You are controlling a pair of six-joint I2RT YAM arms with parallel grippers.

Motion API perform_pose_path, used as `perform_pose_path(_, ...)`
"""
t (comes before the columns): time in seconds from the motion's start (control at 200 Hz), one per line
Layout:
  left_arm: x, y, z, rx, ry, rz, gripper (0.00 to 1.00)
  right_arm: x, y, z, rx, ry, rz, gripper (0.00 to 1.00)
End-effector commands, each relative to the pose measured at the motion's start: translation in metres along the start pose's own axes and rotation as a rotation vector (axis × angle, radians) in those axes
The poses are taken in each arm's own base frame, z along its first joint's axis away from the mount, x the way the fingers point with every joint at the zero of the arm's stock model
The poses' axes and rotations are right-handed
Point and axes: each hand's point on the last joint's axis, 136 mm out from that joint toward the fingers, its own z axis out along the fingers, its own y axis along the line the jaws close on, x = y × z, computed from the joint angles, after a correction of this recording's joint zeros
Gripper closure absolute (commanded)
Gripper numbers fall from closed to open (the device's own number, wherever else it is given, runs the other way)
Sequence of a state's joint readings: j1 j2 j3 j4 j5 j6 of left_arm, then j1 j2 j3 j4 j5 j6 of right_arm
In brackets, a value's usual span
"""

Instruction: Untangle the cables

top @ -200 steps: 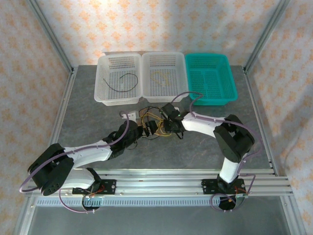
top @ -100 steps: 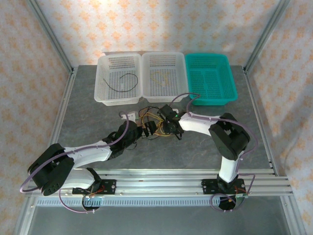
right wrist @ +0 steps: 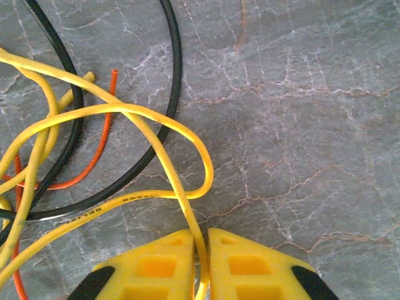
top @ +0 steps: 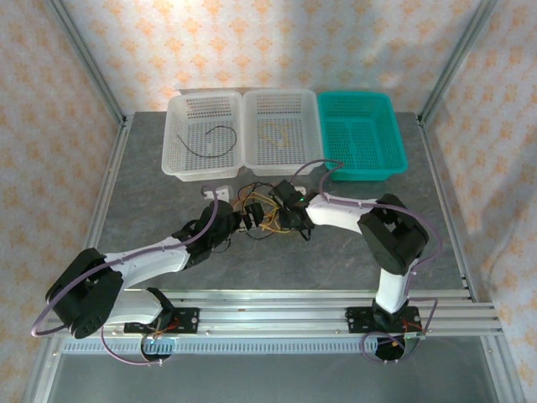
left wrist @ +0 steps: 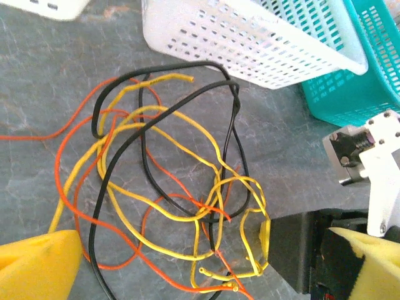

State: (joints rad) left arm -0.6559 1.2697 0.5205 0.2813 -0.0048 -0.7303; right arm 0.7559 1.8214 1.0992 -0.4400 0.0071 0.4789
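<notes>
On the grey table the cables lie in one loose knot of black, yellow and orange strands, just at 6 o'clock of the row of baskets.

The left gripper sits at the knot's 8 o'clock edge. In the left wrist view its jaws are spread wide, one yellow fingertip at 7 o'clock and the other at 5 o'clock, with the knot lying on the table between and beyond them; nothing is held.

The right gripper meets the knot from 3 o'clock. In the right wrist view its fingers are pressed together, pinching a yellow cable that runs up from them into a loop toward 11 o'clock, crossing a black strand and a short orange one.

At 12 o'clock of the knot stand a white basket with a single black cable curled inside, a second white basket holding what looks like a pale yellow strand, though it is faint, and a teal basket at 2 o'clock.
</notes>
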Motion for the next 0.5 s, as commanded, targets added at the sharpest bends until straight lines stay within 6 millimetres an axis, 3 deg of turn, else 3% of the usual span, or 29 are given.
perform_pose_path(0.0,-0.018,0.004,-0.004,-0.067,-0.031,0.069,0.01,-0.003,-0.023,-0.008,0.088,-0.047,0.008,0.91)
perform_pose_path(0.22,-0.025,0.004,-0.002,-0.088,-0.035,0.092,0.01,-0.019,-0.026,-0.035,0.064,-0.150,-0.054,0.98)
perform_pose_path(0.496,-0.025,-0.001,0.003,-0.073,-0.019,0.120,0.01,-0.033,-0.030,-0.078,0.029,-0.255,-0.147,1.00)
